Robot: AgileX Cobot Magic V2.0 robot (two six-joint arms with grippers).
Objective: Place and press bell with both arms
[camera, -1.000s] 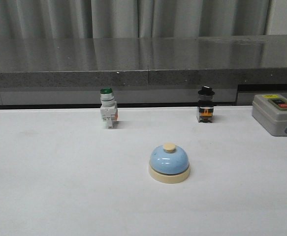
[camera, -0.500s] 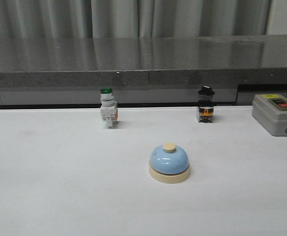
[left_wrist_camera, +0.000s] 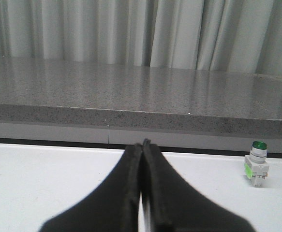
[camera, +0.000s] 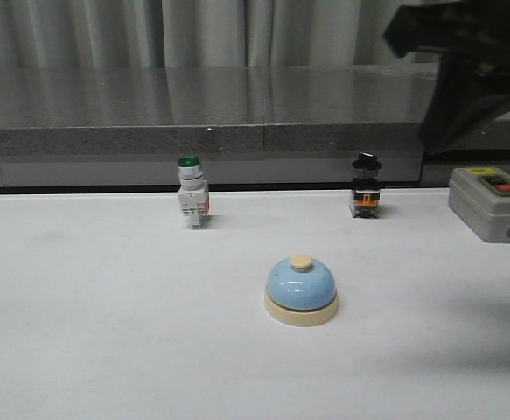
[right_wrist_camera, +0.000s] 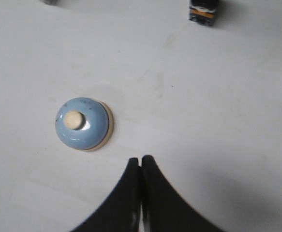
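Note:
The light-blue dome bell (camera: 300, 290) with its cream base and cream button stands on the white table, a little right of centre. The right arm (camera: 469, 74) is a dark shape high at the upper right of the front view, well above the table. From its wrist camera I look down on the bell (right_wrist_camera: 82, 123); my right gripper (right_wrist_camera: 140, 159) is shut and empty, hanging beside the bell and apart from it. My left gripper (left_wrist_camera: 142, 143) is shut with nothing in it, facing the grey ledge; the bell is out of its view.
A green-capped white pushbutton (camera: 192, 203) and a black-capped switch (camera: 366, 198) stand at the back of the table. A grey box with a red button (camera: 491, 204) sits at the far right. A grey stone ledge (camera: 237, 127) and curtains close off the back.
The right arm has come into the front view at the upper right, casting a shadow on the table at the right. The bell and switches have not moved.

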